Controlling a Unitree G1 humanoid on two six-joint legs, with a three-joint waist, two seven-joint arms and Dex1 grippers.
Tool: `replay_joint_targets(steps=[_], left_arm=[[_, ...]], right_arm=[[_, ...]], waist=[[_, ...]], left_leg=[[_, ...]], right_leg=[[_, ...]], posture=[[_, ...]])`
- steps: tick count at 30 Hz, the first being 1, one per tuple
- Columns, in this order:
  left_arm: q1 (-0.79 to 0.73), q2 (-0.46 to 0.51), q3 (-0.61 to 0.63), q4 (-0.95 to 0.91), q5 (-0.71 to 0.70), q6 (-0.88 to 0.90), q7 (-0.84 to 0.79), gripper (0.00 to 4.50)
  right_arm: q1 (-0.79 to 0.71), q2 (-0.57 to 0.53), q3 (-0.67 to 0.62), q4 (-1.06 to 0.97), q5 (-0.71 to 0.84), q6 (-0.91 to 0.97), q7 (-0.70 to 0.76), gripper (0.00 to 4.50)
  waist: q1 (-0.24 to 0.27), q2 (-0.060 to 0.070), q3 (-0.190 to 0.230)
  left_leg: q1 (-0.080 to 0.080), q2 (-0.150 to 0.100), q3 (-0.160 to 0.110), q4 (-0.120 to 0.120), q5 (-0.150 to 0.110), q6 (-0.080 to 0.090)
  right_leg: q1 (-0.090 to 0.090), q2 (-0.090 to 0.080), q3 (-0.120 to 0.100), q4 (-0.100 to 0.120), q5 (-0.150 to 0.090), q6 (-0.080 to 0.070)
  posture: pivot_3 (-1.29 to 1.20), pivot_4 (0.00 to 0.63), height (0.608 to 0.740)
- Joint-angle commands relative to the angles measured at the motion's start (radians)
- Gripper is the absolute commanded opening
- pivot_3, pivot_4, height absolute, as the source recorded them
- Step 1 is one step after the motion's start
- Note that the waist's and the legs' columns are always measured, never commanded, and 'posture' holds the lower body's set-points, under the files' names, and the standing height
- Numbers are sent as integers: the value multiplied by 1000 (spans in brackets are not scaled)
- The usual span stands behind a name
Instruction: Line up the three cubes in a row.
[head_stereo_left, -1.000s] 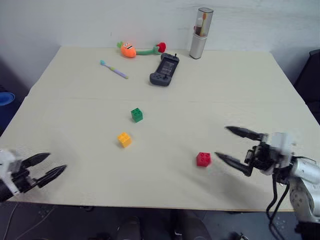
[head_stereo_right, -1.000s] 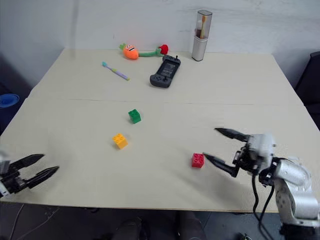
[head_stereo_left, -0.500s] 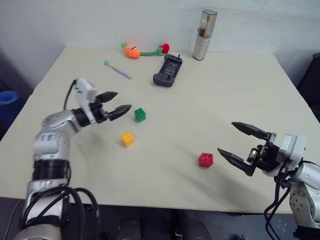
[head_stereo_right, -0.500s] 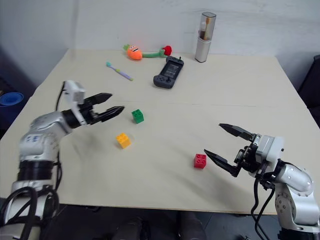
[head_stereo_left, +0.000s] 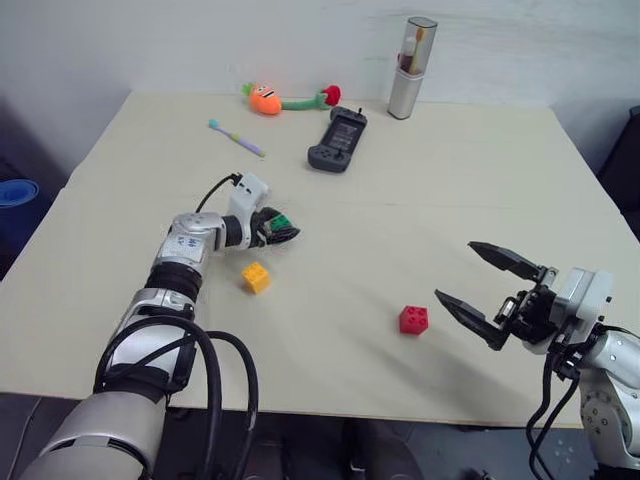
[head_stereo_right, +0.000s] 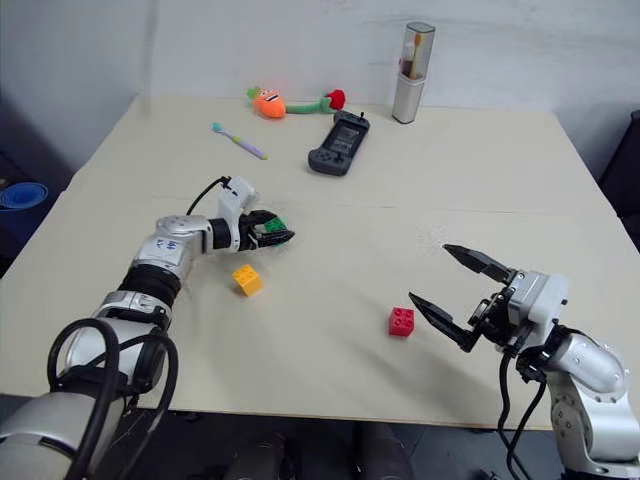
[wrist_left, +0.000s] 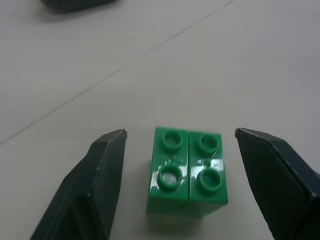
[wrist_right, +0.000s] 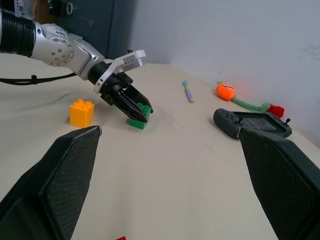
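Note:
The green cube (head_stereo_left: 281, 222) sits left of the table's middle, between the fingers of my left gripper (head_stereo_left: 288, 231). In the left wrist view the green cube (wrist_left: 187, 170) rests on the table with a gap to each finger, so the gripper is open around it. The yellow-orange cube (head_stereo_left: 256, 277) lies a little nearer, just beside my left forearm. The red cube (head_stereo_left: 413, 319) lies right of the middle, toward the front. My right gripper (head_stereo_left: 455, 270) hovers wide open just right of the red cube, holding nothing.
Along the far side of the table (head_stereo_left: 480, 180) lie a dark game controller (head_stereo_left: 331, 140), a toothbrush (head_stereo_left: 232, 137), an orange carrot plush (head_stereo_left: 265, 99) and an upright silver tube (head_stereo_left: 408, 67). A blue object (head_stereo_left: 12, 192) sits beyond the left edge.
My left arm has swung from the front left table edge forward and right to the green cube, and its fingers have narrowed around it. The right gripper has held still.

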Motion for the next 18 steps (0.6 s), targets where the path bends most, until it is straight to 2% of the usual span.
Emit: replay_joint_targets(steps=[1,4,8,10,13,16,18], left_arm=[[-41,-6,10,22,19,-51,3,2399],[-48,-6,29,29,9,-95,-25,1500],[-66,3,83,-45,-66,-176,-195,1506],[-48,34,40,-187,-92,-209,-411,1506],[5,83,-45,-474,-122,-62,-596,1506],[96,131,-154,-728,-87,42,-643,1506],[164,121,-218,-876,-50,156,-573,1506]], right_arm=[[12,-5,-20,-58,5,-8,-19,4500],[8,-22,-27,-69,1,9,-36,4500],[4,-46,-38,-86,12,40,-53,4500],[25,-69,-50,-103,30,69,-45,4500],[79,-121,-71,-129,55,105,4,4500],[124,-167,-80,-144,65,127,56,4500],[144,-191,-79,-146,63,136,83,4500]], waist=[[1,0,0],[0,-1,0],[-1,-1,0],[0,-1,1],[0,-1,1],[0,1,0],[-2,1,0]], left_leg=[[0,0,0,0,0,0],[0,0,0,0,0,0],[0,0,0,0,0,0],[0,0,0,0,0,0],[-4,0,0,0,0,-1],[-4,0,0,0,0,0],[-2,0,0,1,0,0]], right_leg=[[0,0,0,0,0,0],[0,0,-1,0,0,0],[0,0,-1,0,0,0],[0,0,-1,0,0,0],[-3,1,-1,0,0,0],[-3,1,1,0,0,0],[-1,1,2,1,0,0]], posture=[[0,150,740],[0,150,740],[0,150,740],[0,150,740],[0,150,740],[0,150,740],[0,150,740]])
